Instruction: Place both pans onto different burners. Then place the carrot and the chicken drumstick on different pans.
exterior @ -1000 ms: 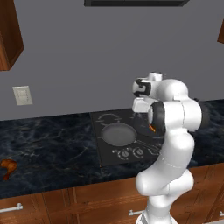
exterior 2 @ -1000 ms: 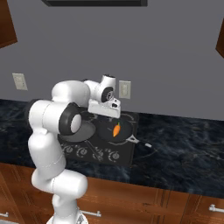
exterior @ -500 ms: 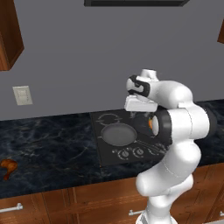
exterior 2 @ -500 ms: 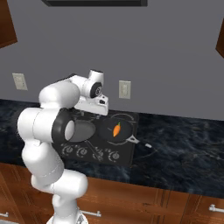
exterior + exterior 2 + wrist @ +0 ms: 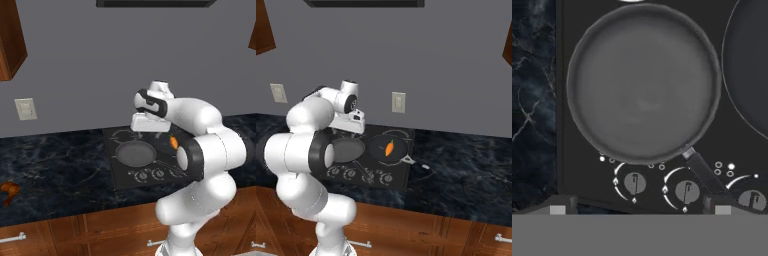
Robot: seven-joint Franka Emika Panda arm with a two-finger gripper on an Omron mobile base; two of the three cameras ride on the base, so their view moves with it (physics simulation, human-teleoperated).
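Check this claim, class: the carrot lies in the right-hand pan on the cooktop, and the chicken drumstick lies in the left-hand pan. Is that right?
Not quite. The left-hand pan is empty, as the hand view shows. The chicken drumstick lies on the counter far to the left, seen in the left base view. The carrot does lie in the right-hand pan on the cooktop.

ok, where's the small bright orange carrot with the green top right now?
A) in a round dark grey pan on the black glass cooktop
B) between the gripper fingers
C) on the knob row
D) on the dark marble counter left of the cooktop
A: the right base view shows the small orange carrot lying inside a round dark grey frying pan on the black glass cooktop, well apart from the gripper, which holds nothing.
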